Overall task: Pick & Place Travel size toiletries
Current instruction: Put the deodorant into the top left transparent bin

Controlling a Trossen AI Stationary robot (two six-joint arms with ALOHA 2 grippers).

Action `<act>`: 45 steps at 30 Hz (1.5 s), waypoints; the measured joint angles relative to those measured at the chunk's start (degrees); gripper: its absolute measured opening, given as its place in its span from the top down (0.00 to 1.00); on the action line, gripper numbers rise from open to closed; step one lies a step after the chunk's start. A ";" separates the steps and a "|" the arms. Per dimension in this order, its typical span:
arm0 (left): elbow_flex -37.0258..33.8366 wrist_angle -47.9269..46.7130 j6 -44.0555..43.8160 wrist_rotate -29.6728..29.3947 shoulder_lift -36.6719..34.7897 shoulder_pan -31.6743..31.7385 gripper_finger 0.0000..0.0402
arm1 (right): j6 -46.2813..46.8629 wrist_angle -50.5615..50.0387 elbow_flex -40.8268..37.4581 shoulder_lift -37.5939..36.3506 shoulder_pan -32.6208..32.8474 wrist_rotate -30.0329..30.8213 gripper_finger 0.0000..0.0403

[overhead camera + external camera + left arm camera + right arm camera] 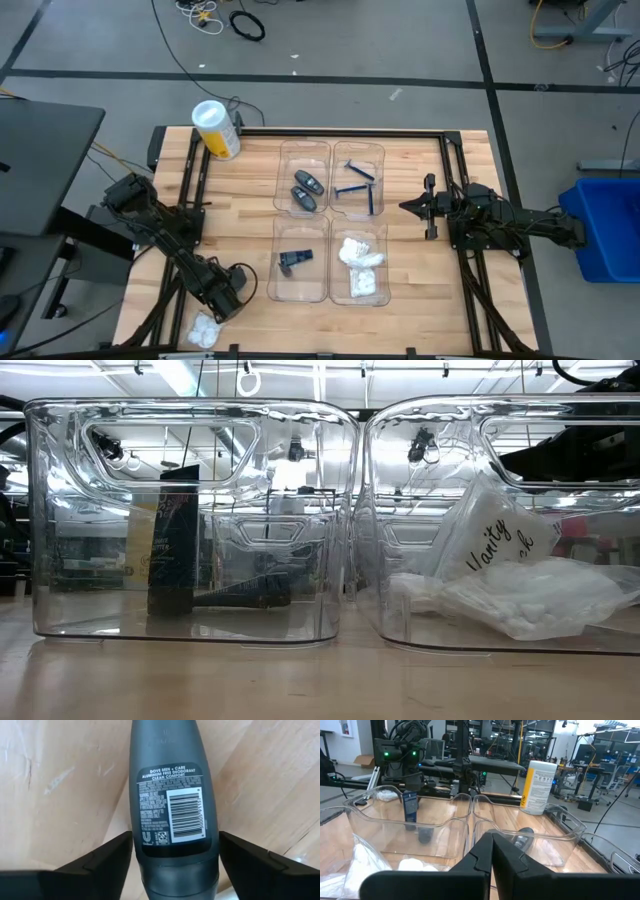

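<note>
The dark grey oval tube [171, 805] lies flat on the tabletop [420, 300] directly between the fingers [95, 865] of the left end effector [232, 290], label and barcode up. Its long axis runs straight ahead of the wrist, in line with the approach, so the fingers flank its narrow sides, spread and not visibly touching it. By my reading a grasp is about to close across its width. A white crinkly packet [204, 330] sits just beside this end effector. The trays [330, 220] stand farther in from it, toward the middle. The left arm is clearly the nearer; the right end effector [412, 206] waits shut, just beside the razor tray and well apart from this tube.
</note>
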 joint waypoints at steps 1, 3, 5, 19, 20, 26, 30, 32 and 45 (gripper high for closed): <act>0.00 0.00 0.22 0.02 0.00 0.00 0.28 | 0.00 -0.01 0.00 -0.01 -0.01 0.00 0.97; 0.00 0.00 0.36 0.02 -0.02 0.00 0.32 | 0.00 -0.02 0.00 0.00 -0.02 -0.01 0.97; 0.00 0.00 0.38 0.02 -0.02 0.01 0.36 | 0.00 0.00 0.00 0.00 0.00 -0.01 0.97; 0.00 0.02 1.06 0.55 -0.09 0.02 0.42 | 0.00 -0.01 -0.01 0.00 -0.01 0.00 0.97; 0.00 0.02 1.06 0.59 -0.09 0.02 0.42 | 0.02 -0.02 0.00 0.00 0.00 -0.01 0.97; 0.00 -0.04 2.44 0.65 -0.09 0.02 0.45 | 0.00 -0.02 0.00 -0.02 0.00 0.01 0.97; 0.00 -0.21 3.67 0.82 -0.14 0.02 0.45 | 0.00 -0.02 0.00 -0.02 0.00 -0.01 0.97; 0.00 -0.47 4.87 1.50 -0.75 0.02 0.44 | 0.00 -0.01 0.00 0.00 -0.01 0.01 0.97; 1.81 -2.37 6.02 3.26 -10.17 0.02 0.45 | 0.00 -0.01 0.00 0.00 0.00 0.01 0.97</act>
